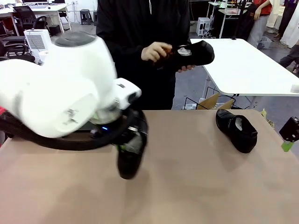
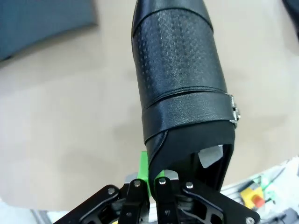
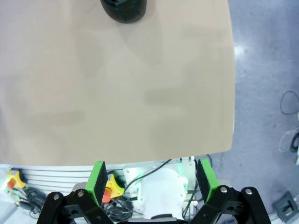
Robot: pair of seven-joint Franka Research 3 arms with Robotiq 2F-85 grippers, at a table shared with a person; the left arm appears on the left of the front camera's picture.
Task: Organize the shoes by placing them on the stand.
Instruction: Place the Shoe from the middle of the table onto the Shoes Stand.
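Note:
My left gripper (image 1: 131,140) hangs over the table's middle left, shut on a glossy black shoe (image 1: 128,162) whose toe points toward the table's far side. In the left wrist view the gripper (image 2: 156,173) pinches the collar of this shoe (image 2: 180,74), with white paper showing inside. A second shoe (image 1: 236,129) lies on the table at the right; one end (image 3: 124,9) shows in the right wrist view. Across the table a person holds a third shoe (image 1: 192,52) in both hands. A dark flat platform (image 2: 42,23), seemingly the stand, lies beyond the held shoe. My right gripper (image 3: 152,179) stands open and empty at the table's right edge (image 1: 290,133).
The tan table (image 1: 196,186) has bare room in the middle and front. Its right edge (image 3: 230,93) drops to a blue-grey floor. My left arm's white body (image 1: 51,88) blocks the table's back left. A white table (image 1: 252,70) stands behind the person.

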